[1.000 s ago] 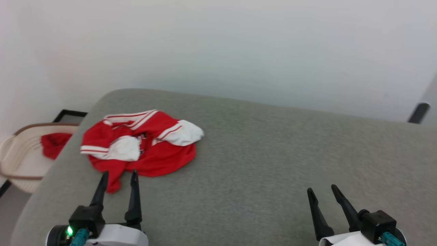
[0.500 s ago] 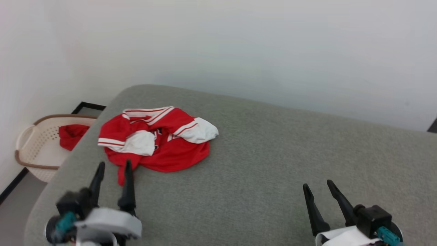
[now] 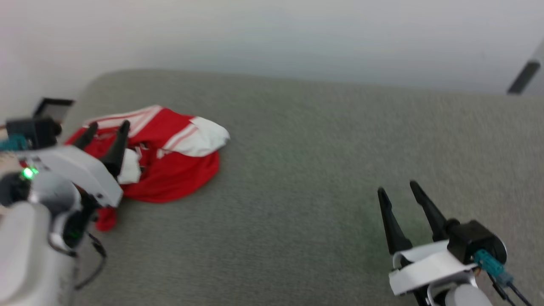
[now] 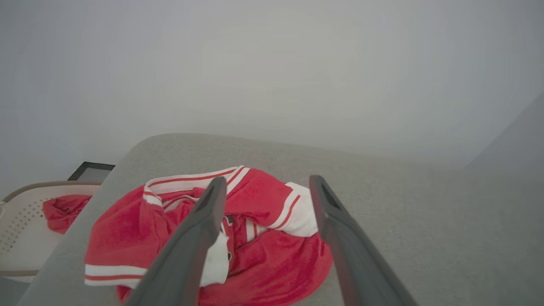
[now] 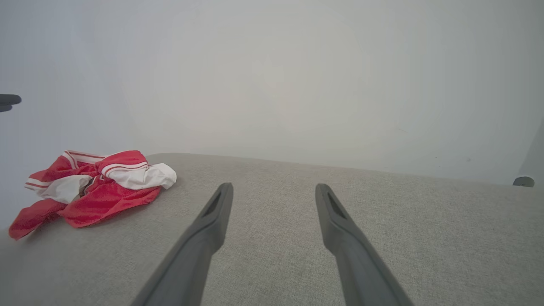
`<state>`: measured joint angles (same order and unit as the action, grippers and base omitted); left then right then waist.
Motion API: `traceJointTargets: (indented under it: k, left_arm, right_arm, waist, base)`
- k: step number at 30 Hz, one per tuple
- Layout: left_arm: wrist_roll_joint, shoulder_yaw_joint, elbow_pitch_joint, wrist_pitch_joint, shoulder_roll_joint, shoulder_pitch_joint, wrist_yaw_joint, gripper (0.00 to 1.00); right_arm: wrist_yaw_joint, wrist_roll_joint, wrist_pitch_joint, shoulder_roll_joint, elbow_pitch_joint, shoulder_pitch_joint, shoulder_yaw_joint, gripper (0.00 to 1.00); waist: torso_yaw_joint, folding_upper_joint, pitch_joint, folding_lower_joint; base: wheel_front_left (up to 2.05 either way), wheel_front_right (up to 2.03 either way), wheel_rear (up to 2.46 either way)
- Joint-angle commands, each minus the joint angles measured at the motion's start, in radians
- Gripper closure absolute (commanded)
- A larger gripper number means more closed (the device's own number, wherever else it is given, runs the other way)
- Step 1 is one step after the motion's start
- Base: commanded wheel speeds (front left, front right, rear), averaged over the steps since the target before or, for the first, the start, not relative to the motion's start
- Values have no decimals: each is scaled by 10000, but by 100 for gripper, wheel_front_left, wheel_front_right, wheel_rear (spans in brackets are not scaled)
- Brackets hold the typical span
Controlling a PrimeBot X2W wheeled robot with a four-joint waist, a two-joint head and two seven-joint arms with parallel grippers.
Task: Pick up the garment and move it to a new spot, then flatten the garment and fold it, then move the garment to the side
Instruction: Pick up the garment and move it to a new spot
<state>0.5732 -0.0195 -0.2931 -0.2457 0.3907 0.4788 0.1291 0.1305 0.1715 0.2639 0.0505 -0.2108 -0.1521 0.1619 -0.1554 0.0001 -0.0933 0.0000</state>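
Observation:
The garment (image 3: 170, 170), a red shirt with white striped sleeves, lies crumpled near the left end of the grey cushioned surface (image 3: 318, 170). My left gripper (image 3: 107, 126) is raised over the garment's left part, open, with nothing between its fingers. In the left wrist view the garment (image 4: 263, 250) lies below and ahead of that open left gripper (image 4: 267, 183). My right gripper (image 3: 397, 188) is open over bare cushion at the lower right, far from the garment. From the right wrist the garment (image 5: 97, 191) lies far left of the right gripper (image 5: 274, 187).
A cream laundry basket (image 4: 17, 242) holding another red cloth (image 4: 61, 210) stands on the floor beyond the cushion's left end. A pale wall runs behind the cushion. Wide bare cushion stretches from the garment to the right.
My left arm has swung forward, so its gripper now hangs over the garment's left part. The head camera has shifted too. The right gripper has shifted a little.

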Motion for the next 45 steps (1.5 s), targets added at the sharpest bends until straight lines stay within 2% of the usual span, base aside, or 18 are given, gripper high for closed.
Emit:
traceJointTargets:
  k: [1, 7, 15, 24, 29, 30, 32, 33, 45]
  left_arm:
    - [91, -127, -101, -322, 261, 286, 22, 0]
    - [865, -501, -894, -2180, 945, 1426, 22, 0]
    - [1228, -818, -2150, -4107, 1256, 2412, -159, 0]
    - [1356, -1145, -3415, -5566, 1255, 2816, -585, 0]
    - [1401, -1256, -3978, -5793, 1061, 2761, -736, 0]
    - [1372, -1299, -4040, -5798, 1041, 2765, -723, 16]
    - [1358, -1365, -4141, -5762, 990, 2762, -679, 82]
    - [1339, -1364, -4165, -5692, 993, 2771, -663, 100]
    - [1227, -1305, -3543, -4787, 1454, 3225, -397, 100]
  right_arm:
    - [4, -44, 8, 5, 103, -246, 45, 0]
    - [4, 43, 8, 85, 394, -784, 166, 0]
    - [4, 212, 8, 135, 681, -1162, 232, 0]
    - [4, 316, 8, 142, 731, -1410, 333, 0]
    - [4, 335, 8, 142, 723, -1472, 377, 0]
    - [4, 330, 8, 143, 714, -1480, 381, 0]
    - [4, 344, 8, 142, 684, -1492, 383, 0]
    - [4, 344, 8, 143, 671, -1490, 373, 0]
    - [4, 306, 8, 130, 425, -843, 232, 0]
  waist:
    - [1048, -1, -1291, 0]
    - [1608, -1, -2350, 0]
    - [2057, -1, -3045, 0]
    - [2276, -1, -3392, 0]
    - [2298, -1, -3434, 0]
    - [2294, -1, -3420, 0]
    - [2269, -1, -3362, 0]
    - [2248, -1, -3315, 0]
    - [1853, -1, -2089, 0]
  base:
    - [0, 0, 0]
    - [0, 0, 0]
    - [0, 0, 0]
    - [0, 0, 0]
    - [0, 0, 0]
    - [0, 0, 0]
    - [0, 0, 0]
    - [0, 0, 0]
    - [0, 0, 0]
